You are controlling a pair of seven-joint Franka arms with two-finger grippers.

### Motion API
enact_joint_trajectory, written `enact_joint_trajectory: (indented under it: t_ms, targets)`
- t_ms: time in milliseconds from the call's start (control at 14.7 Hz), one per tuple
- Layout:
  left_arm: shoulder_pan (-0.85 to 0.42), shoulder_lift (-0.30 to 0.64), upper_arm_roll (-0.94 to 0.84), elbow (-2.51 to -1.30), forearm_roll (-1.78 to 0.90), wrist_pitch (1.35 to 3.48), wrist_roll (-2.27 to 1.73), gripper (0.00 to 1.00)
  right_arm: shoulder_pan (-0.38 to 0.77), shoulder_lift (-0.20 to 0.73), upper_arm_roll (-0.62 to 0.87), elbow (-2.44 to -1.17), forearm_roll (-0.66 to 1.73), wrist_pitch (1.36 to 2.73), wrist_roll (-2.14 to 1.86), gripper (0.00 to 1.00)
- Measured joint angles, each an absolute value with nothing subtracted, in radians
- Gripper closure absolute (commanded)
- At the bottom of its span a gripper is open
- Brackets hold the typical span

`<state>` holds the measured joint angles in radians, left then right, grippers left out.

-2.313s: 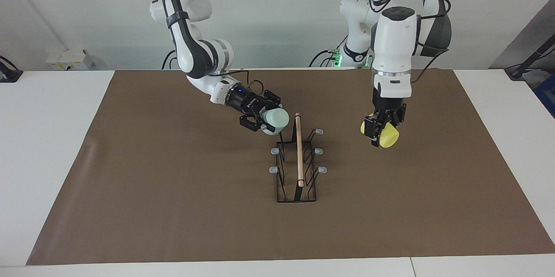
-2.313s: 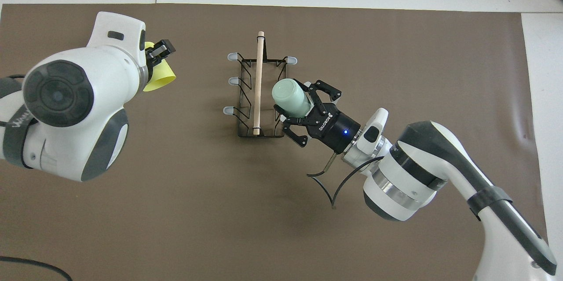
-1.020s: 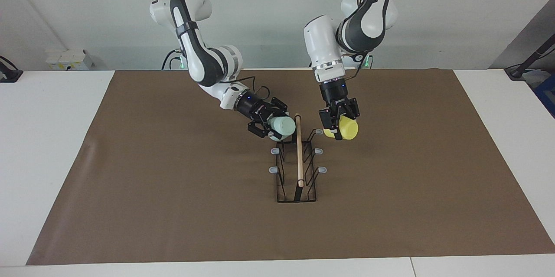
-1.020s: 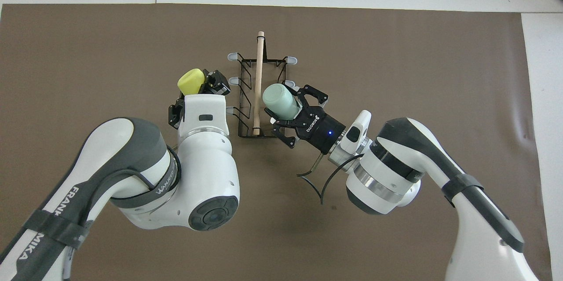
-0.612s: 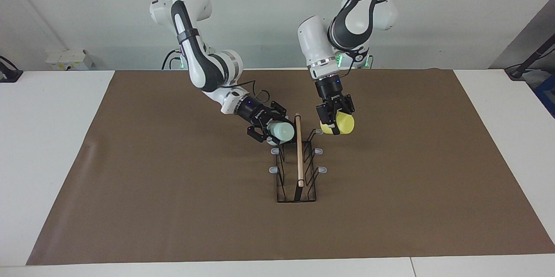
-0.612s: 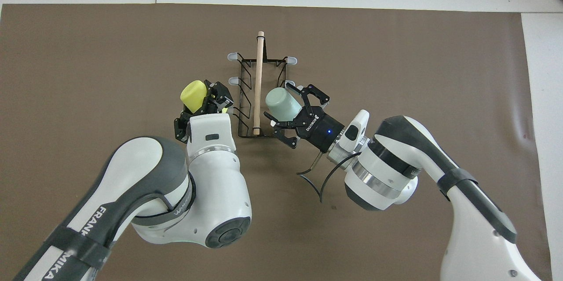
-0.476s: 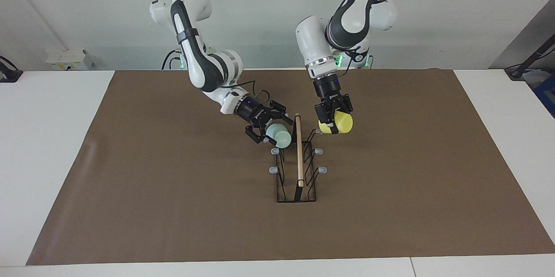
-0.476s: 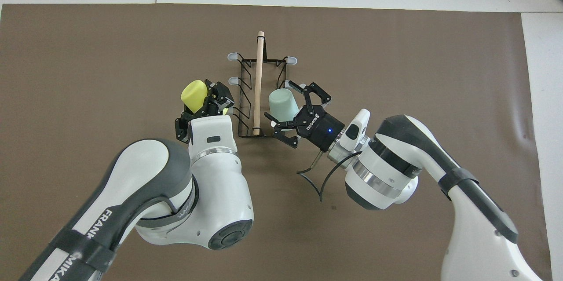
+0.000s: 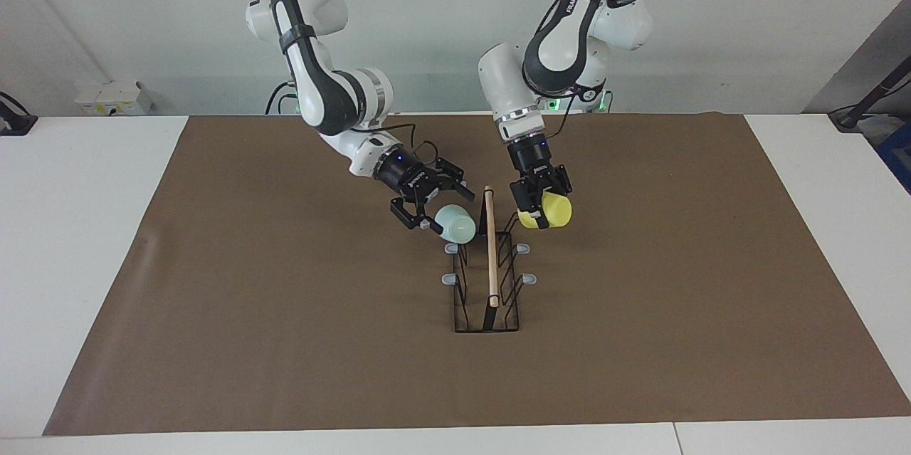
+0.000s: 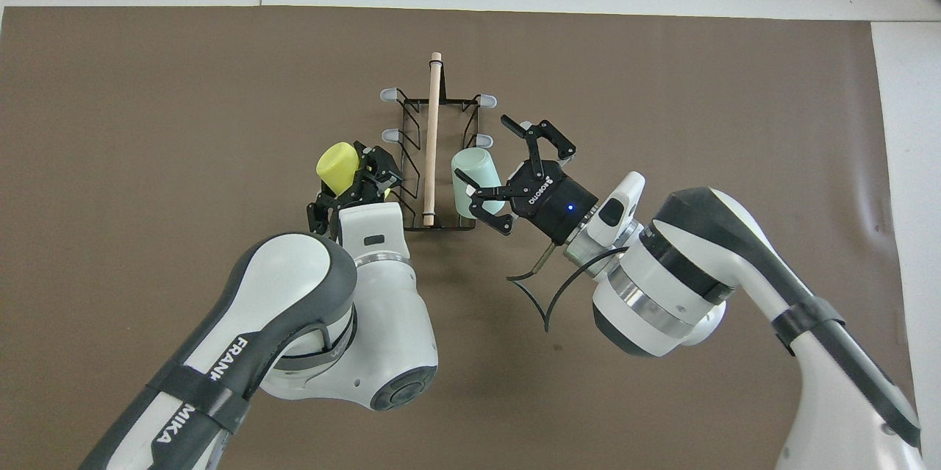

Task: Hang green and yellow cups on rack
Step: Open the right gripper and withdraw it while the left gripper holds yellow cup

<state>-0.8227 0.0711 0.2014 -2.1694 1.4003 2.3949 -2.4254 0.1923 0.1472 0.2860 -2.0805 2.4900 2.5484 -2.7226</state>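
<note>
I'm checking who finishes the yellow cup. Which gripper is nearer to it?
Left. The left gripper is shut on the yellow cup beside the rack. The right gripper is open at the rack's right-arm side, next to the green cup.

My right gripper (image 9: pixel 431 207) spread wide beside the green cup (image 9: pixel 457 223) sitting on the rack (image 9: pixel 488 277), my left gripper (image 9: pixel 535 204) over the rack's other side, clasping the yellow cup (image 9: pixel 551 211)
</note>
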Motion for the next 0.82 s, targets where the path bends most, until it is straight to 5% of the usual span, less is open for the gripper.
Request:
enact_joint_trajectory:
  t_ms: [272, 612, 680, 816]
  targets:
    - [-0.853, 0.076, 0.201, -2.163, 1.404, 2.393, -2.432, 1.0, 0.161, 0.037, 0.285, -2.08, 2.41, 2.707, -2.702, 0.0]
    - [-0.872, 0.077, 0.201, -2.162, 1.407, 2.395, -2.433, 1.0, 0.082, -0.025, 0.28, -2.082, 1.994, 2.76, -2.526, 0.0]
    - [-0.872, 0.078, 0.201, -2.162, 1.407, 2.397, -2.433, 0.81, 0.061, -0.024, 0.279, -2.082, 1.899, 2.759, -2.487, 0.0]
    - [-0.872, 0.078, 0.201, -2.162, 1.407, 2.398, -2.433, 0.64, 0.019, -0.023, 0.278, -2.083, 1.711, 2.746, -2.413, 0.0]
